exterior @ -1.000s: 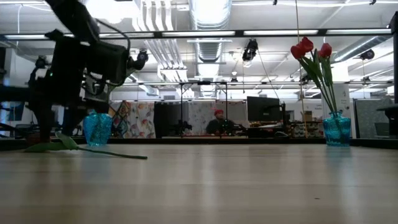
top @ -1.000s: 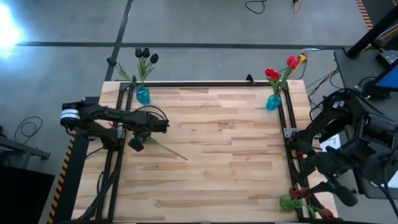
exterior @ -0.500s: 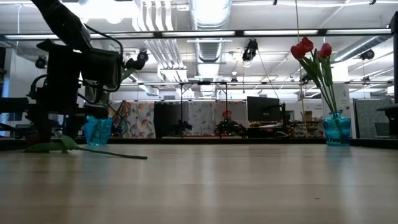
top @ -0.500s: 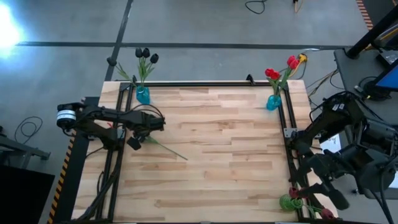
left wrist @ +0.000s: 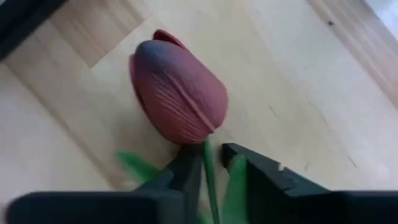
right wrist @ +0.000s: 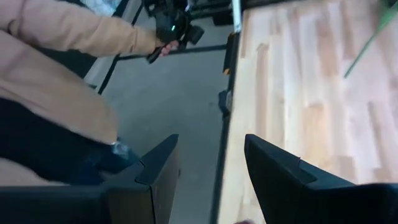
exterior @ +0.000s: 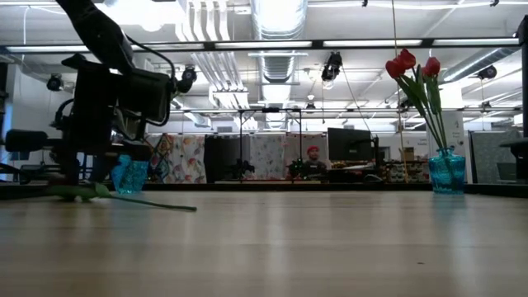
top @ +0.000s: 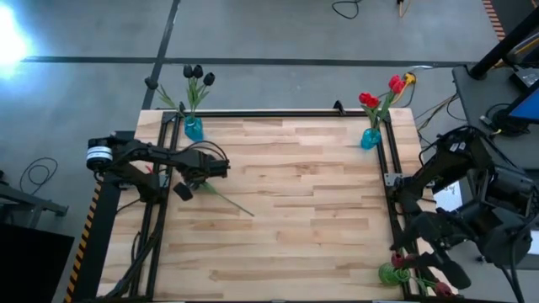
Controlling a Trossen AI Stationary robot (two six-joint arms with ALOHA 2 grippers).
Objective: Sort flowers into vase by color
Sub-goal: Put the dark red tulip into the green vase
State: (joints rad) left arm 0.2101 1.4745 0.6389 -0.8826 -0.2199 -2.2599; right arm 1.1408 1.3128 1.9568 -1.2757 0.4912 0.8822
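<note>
Left hand (top: 183,190) at the pick: a red tulip (left wrist: 178,94) lay flat on the table (top: 320,210), its stem (left wrist: 210,180) between the fingers.

Fingers straddled the stem just below the head; whether they had gripped it, I could not tell. Judged: grasp step; next, clench, lift, and carry across to the vase of red tulips (top: 370,138) on the table's opposite side. Counted: two blue vases, the one close beyond the left hand (top: 194,128) with four black tulips, the other with about three red. Right hand (right wrist: 208,180) hung unclenched and empty off the table edge.
</note>
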